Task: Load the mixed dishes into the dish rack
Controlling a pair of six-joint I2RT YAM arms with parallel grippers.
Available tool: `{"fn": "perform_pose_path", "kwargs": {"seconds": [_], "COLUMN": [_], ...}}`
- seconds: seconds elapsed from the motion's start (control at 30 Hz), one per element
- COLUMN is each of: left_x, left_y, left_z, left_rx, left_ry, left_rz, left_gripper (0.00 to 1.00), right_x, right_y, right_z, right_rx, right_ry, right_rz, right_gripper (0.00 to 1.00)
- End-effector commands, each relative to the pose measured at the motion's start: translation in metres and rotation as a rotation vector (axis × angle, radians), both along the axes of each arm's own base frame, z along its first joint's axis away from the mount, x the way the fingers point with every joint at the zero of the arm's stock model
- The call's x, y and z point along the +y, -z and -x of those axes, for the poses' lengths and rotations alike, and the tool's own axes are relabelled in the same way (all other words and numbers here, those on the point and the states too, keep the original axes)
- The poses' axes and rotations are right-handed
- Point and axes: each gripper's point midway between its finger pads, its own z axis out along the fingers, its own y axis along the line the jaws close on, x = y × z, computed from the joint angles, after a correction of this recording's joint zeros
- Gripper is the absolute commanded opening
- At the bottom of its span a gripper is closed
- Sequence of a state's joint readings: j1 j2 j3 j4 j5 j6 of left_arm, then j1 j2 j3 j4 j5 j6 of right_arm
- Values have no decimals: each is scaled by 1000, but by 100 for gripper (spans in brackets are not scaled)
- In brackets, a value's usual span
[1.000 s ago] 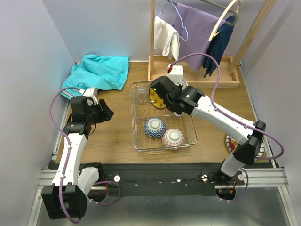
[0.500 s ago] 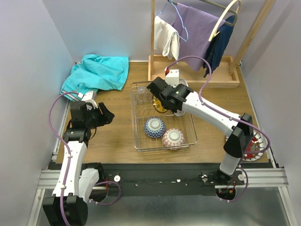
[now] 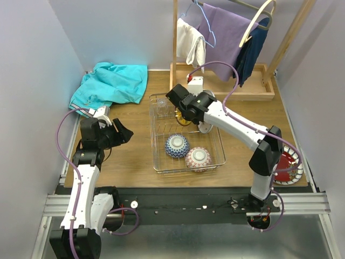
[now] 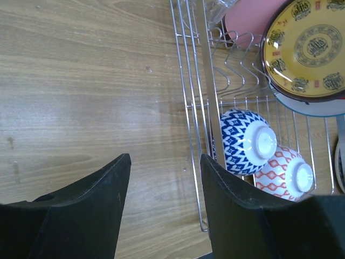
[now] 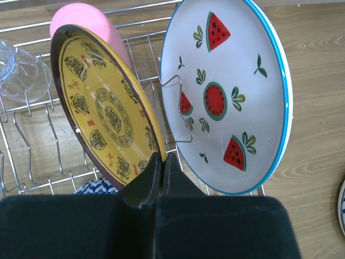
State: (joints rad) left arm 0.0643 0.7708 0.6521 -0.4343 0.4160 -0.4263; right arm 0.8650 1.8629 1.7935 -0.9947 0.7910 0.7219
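The silver wire dish rack (image 3: 159, 166) sits mid-table. My right gripper (image 5: 162, 156) is shut on the lower rim of the yellow plate (image 5: 105, 113), which stands on edge among the tines beside the white plate with red fruit motifs (image 5: 226, 91). Behind them are the pink cup (image 5: 89, 21) and the small clear glass (image 5: 21, 75). The blue-patterned bowl (image 3: 177, 145) and the pink-patterned bowl (image 3: 198, 157) lie upside down at the rack's front. A red striped-rim plate (image 3: 284, 162) lies on the table at the right. My left gripper (image 4: 165, 159) hovers open over bare wood left of the rack.
A teal cloth (image 3: 116, 81) is heaped at the back left corner. The wooden clothes rack (image 3: 215, 89) with hanging garments stands right behind the dish rack. Walls close in on both sides.
My right arm has carried the yellow plate back and left, down among the rack's tines. Its elbow swung aside and uncovered the red plate. The left arm barely shifted.
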Motion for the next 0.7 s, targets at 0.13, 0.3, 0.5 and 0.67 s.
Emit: {"fn": "perform_pose_path", "kwargs": {"seconds": [0.13, 0.3, 0.5, 0.67], "left_x": [-8, -9, -13, -33], "left_y": [-2, 2, -2, -39], "left_z": [3, 3, 0, -17], "left_rx": [1, 9, 6, -122], "left_ry": [24, 28, 39, 123], "left_rz": [50, 62, 81, 93], "left_gripper": [64, 64, 64, 64], "right_x": [24, 34, 38, 44], "right_y": [12, 3, 9, 10], "right_z": [-3, 0, 3, 4], "right_rx": [32, 9, 14, 10], "right_ry": [-47, -75, -101, -102], "right_rz": [-18, -29, 12, 9], "right_gripper": [1, 1, 1, 1]}}
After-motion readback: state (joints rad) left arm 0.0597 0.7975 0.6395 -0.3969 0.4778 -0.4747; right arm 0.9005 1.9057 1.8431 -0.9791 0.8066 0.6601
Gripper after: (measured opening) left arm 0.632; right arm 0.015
